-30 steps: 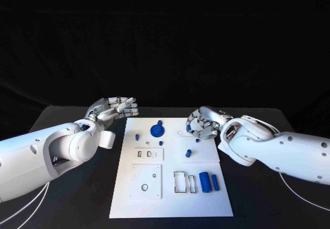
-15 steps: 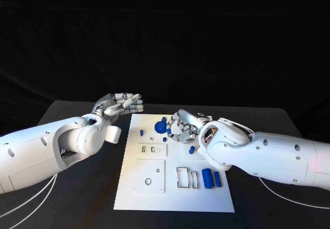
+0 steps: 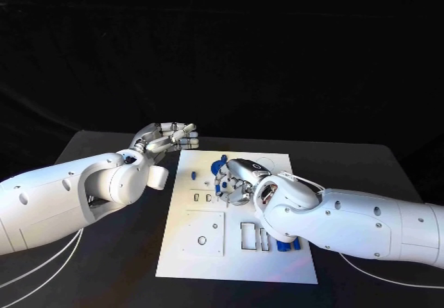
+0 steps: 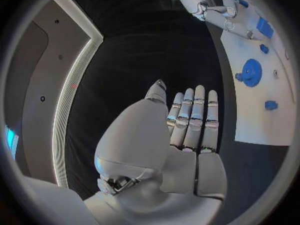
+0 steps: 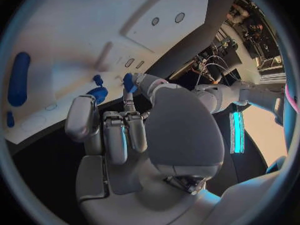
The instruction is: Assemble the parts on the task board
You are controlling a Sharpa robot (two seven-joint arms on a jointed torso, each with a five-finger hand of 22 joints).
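Note:
The white task board (image 3: 185,260) lies in the middle of the black table. A blue gear (image 3: 215,169) stands at its far end, with a small blue peg (image 3: 192,174) to its left. My right hand (image 3: 237,181) hovers over the board just beside the gear and pinches a small blue part (image 5: 128,81) between thumb and fingertip. My left hand (image 3: 167,138) hangs above the table off the board's far left corner, fingers (image 4: 190,117) stretched out and holding nothing. The gear (image 4: 250,72) and my right hand (image 4: 215,7) also appear in the left wrist view.
Blue cylinders (image 3: 289,244) lie at the board's right side, mostly hidden under my right arm. Rectangular slots (image 3: 247,236) and inset plates (image 3: 203,234) take up the near half of the board. Bare black table (image 3: 102,269) flanks it.
My right hand has travelled left across the board, from its right side to the gear, carrying the small blue part. My left hand stays put, fingers unchanged.

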